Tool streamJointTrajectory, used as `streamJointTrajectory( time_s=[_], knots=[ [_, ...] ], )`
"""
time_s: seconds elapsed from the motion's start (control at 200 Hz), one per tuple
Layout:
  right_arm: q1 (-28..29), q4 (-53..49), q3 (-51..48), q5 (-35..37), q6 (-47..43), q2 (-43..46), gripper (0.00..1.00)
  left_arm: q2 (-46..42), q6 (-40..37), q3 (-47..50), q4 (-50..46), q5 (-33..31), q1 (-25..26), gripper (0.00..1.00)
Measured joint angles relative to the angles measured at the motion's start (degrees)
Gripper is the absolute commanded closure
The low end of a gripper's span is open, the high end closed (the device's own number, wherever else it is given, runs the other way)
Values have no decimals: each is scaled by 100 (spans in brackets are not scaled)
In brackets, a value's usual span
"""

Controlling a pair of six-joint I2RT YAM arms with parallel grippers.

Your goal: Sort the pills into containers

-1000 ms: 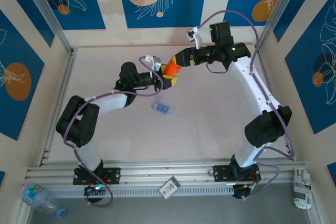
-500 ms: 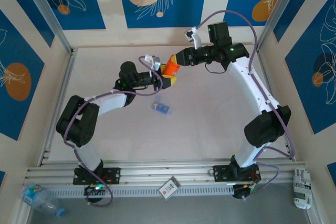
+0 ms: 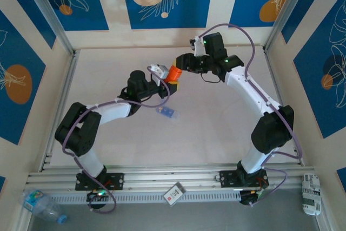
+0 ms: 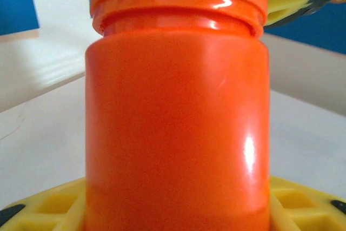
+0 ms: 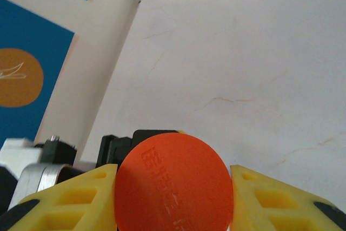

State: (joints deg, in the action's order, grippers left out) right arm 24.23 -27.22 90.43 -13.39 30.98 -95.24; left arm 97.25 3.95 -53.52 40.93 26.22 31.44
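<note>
An orange pill bottle point(image 3: 173, 73) is held in the air above the middle back of the table. My left gripper point(image 3: 168, 81) is shut on its body point(image 4: 175, 123), with yellow fingers point(image 4: 48, 204) on both sides at its base. My right gripper point(image 3: 180, 64) is shut on the bottle's orange cap point(image 5: 174, 182), and its yellow fingers point(image 5: 70, 198) press the cap's two sides. The blue translucent container point(image 3: 166, 111) lies flat on the table just in front of the bottle, apart from both grippers. The pills are hidden.
The white table point(image 3: 216, 128) has aluminium rails along its left side and near edge. Beyond the near rail lie a plastic water bottle point(image 3: 40, 205), a small card point(image 3: 174, 193) and a crumpled wrapper point(image 3: 311, 193).
My right arm has swung left and its gripper has closed on the bottle's cap. The left gripper has moved down with the bottle. The blue container has not moved.
</note>
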Motion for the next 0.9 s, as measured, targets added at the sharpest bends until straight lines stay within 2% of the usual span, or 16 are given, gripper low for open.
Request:
streamJointTrajectory(
  time_s=[0.145,0.33,0.46,0.61,0.69,0.9],
  knots=[
    [94,79,-46,330,262,7,63,-2,-162,2,-85,-330,59,100],
    [122,-46,50,457,326,13,55,-2,-223,2,-42,-433,87,100],
    [107,-332,302,459,315,13,44,-2,-247,2,188,-444,125,100],
    [2,-616,522,299,269,13,24,-2,-258,2,529,-378,197,100],
    [-63,-789,667,247,245,15,16,-2,-247,2,678,-317,223,100],
    [-267,-957,787,103,-24,219,13,-2,-144,2,826,-79,175,100]
  ],
)
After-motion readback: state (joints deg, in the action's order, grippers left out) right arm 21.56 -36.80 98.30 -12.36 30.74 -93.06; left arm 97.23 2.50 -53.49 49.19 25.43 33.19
